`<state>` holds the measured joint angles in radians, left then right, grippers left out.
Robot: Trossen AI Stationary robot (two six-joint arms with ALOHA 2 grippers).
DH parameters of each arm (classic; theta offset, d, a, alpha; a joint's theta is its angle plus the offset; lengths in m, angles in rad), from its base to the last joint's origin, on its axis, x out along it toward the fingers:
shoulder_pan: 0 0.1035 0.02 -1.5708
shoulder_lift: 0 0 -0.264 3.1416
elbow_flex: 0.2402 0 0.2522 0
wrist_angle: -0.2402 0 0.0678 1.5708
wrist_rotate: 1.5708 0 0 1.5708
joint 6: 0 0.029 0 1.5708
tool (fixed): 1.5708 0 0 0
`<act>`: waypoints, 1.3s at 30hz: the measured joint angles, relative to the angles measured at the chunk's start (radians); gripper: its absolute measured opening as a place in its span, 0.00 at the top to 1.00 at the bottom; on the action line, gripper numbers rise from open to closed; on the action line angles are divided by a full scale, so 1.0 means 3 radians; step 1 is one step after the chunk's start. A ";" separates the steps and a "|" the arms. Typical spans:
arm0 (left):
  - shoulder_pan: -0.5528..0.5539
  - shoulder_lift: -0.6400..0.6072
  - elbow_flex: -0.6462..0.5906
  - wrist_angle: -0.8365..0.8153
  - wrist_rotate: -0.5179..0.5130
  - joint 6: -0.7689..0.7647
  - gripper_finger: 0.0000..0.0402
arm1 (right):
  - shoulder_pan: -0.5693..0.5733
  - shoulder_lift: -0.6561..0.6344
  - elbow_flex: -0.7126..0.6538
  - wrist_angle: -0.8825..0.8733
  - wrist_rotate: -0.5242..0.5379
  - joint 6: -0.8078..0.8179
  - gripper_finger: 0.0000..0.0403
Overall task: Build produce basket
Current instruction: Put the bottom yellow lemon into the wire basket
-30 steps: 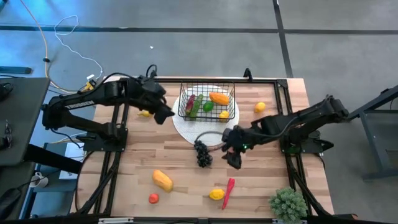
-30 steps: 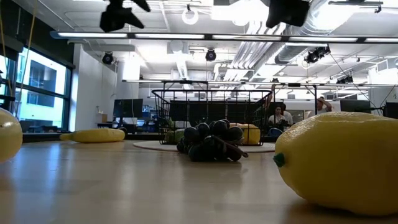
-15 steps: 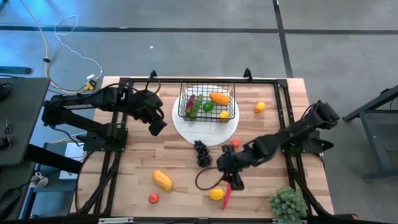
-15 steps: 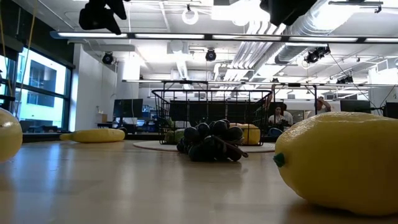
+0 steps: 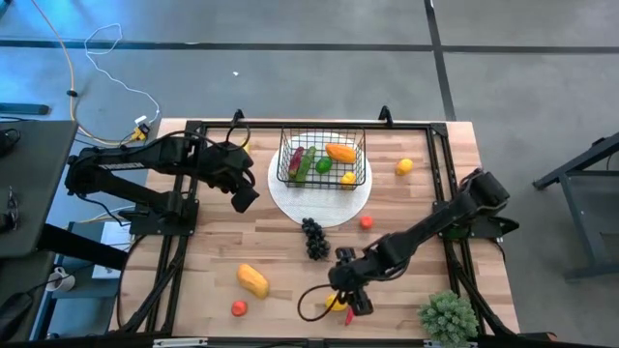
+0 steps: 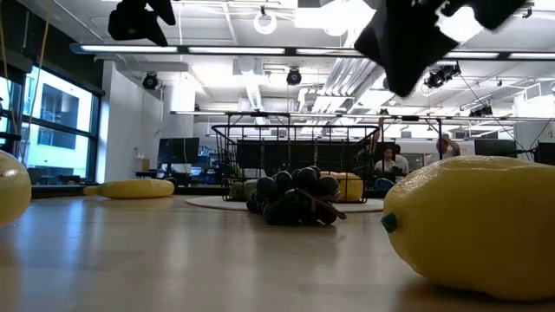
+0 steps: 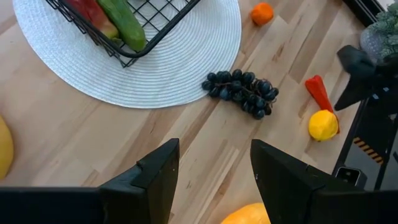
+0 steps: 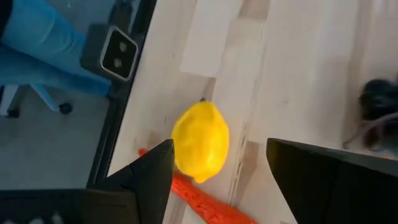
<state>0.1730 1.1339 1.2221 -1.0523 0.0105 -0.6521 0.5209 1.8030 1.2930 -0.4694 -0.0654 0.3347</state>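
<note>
Lemon [image 8: 200, 142] lies near the table's front edge, touching the red chili [image 8: 205, 203], directly under my right gripper [image 8: 217, 180], whose jaws stand open and empty astride it. My left gripper [image 7: 214, 180], also open and empty, waits beside the basket [image 5: 322, 159].

bench [image 5: 290, 256]: light wooden planks, with a dark frame along its edges
white round mat [image 5: 295, 198]: woven, on the far middle of the bench; the black wire basket [image 5: 322, 160] stands on it
grapes [image 5: 315, 238]: dark bunch, just off the mat's near edge
small orange [image 5: 367, 222]: beside the mat, right of the grapes
far lemon [image 5: 404, 166]: alone, right of the basket
near lemon [image 8: 199, 142]: by the front edge, touching the red chili [image 7: 318, 93]
tomato [image 5: 238, 308]: near the front edge, left side
yellow-orange fruit [image 5: 253, 280]: just behind the tomato
green bushy plant [image 5: 447, 316]: front right corner
</note>
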 joint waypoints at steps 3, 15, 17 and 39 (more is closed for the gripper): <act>0.0000 0.0000 0.0000 0.0001 -0.0001 0.0000 0.54 | 0.0013 0.0107 0.0000 0.0059 -0.0062 -0.0004 0.41; 0.0000 0.0001 0.0000 -0.0003 0.0000 0.0000 0.54 | 0.0013 0.0382 0.0000 0.0181 -0.0355 -0.0004 0.41; 0.0000 0.0001 -0.0001 -0.0005 -0.0001 0.0000 0.54 | 0.0013 0.0427 0.0000 0.0242 -0.0387 0.0014 0.41; 0.0001 0.0001 0.0000 -0.0024 -0.0001 0.0056 0.54 | -0.0054 0.0670 0.0009 0.0376 -0.0564 0.0334 0.66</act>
<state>0.1734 1.1343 1.2221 -1.0595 0.0101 -0.6353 0.5047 2.0041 1.2957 -0.3565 -0.2345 0.4351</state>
